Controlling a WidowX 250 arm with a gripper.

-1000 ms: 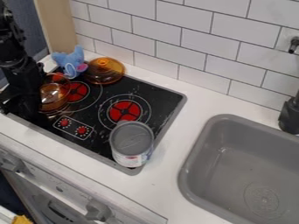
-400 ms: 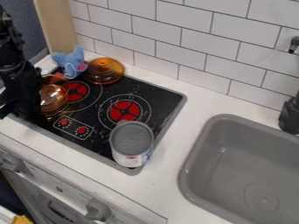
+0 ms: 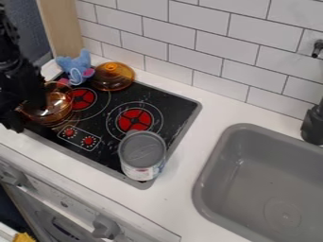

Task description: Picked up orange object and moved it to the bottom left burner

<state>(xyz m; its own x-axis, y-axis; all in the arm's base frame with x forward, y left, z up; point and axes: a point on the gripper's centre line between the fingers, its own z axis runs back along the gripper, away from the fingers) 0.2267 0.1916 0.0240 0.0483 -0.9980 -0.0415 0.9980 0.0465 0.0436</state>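
Note:
A transparent orange pot (image 3: 58,105) stands at the left part of the black stovetop (image 3: 114,137), next to the left red burner (image 3: 82,99). My black gripper (image 3: 30,106) hangs at the pot's left side and covers part of it. Whether it holds the pot's rim cannot be made out. An orange glass lid (image 3: 113,75) with a round knob lies at the back of the stove. What is under the pot and the arm is hidden.
A blue plush toy (image 3: 77,66) sits at the back left beside the lid. A grey-topped can (image 3: 142,155) stands at the stove's front right corner. The grey sink (image 3: 252,175) is at the right, with a black faucet (image 3: 313,124). White tiled wall behind.
The arm has shifted slightly at the left, and its lower part now covers less of the pot's left side. Lid, toy and can have stayed put.

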